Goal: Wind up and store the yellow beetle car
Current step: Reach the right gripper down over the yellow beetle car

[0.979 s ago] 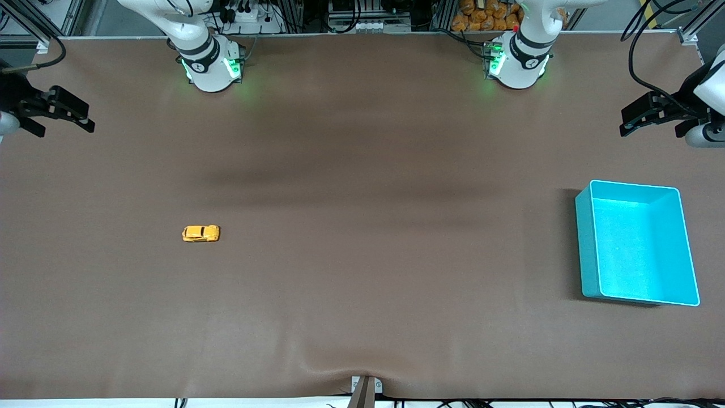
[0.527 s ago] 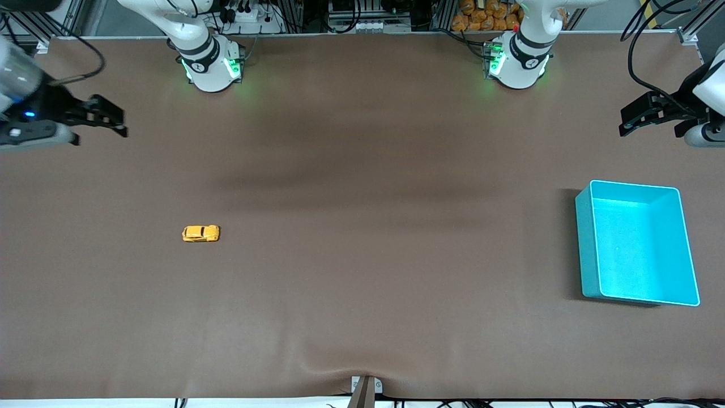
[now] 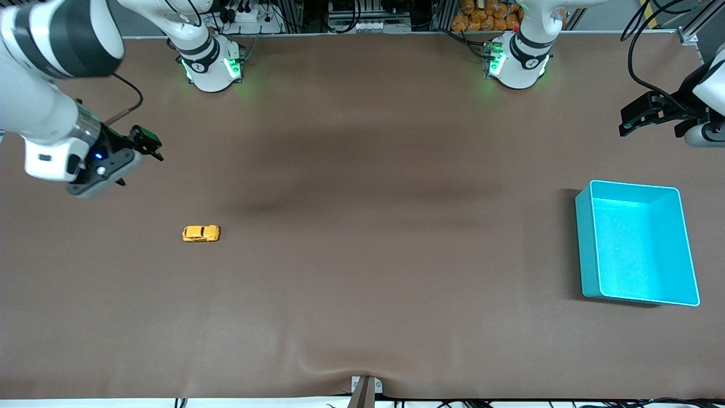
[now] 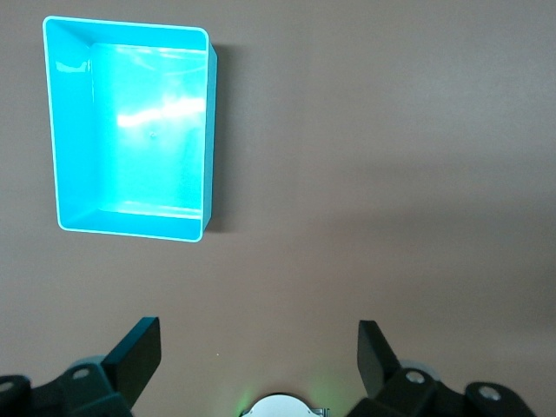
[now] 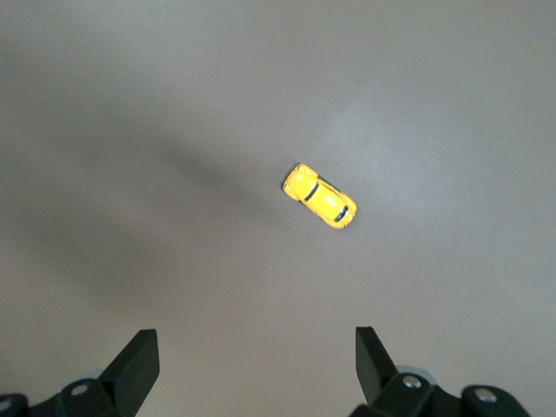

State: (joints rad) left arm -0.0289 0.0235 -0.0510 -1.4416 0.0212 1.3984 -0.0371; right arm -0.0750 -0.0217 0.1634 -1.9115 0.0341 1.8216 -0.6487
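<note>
The yellow beetle car (image 3: 200,233) (image 5: 319,195) sits alone on the brown table (image 3: 362,255), toward the right arm's end. My right gripper (image 3: 141,150) (image 5: 254,347) hangs open and empty in the air over bare table, a short way from the car. The turquoise bin (image 3: 637,243) (image 4: 130,126) stands empty toward the left arm's end. My left gripper (image 3: 634,120) (image 4: 259,343) waits open and empty over the table at that end, apart from the bin.
Both arm bases (image 3: 212,65) (image 3: 516,62) stand along the table's edge farthest from the front camera. A small clamp (image 3: 365,388) pinches the table cover at the edge nearest the camera, raising a slight wrinkle there.
The right arm has swung in from the table's end toward the car, its gripper tilting downward. The left arm, car and bin have not moved.
</note>
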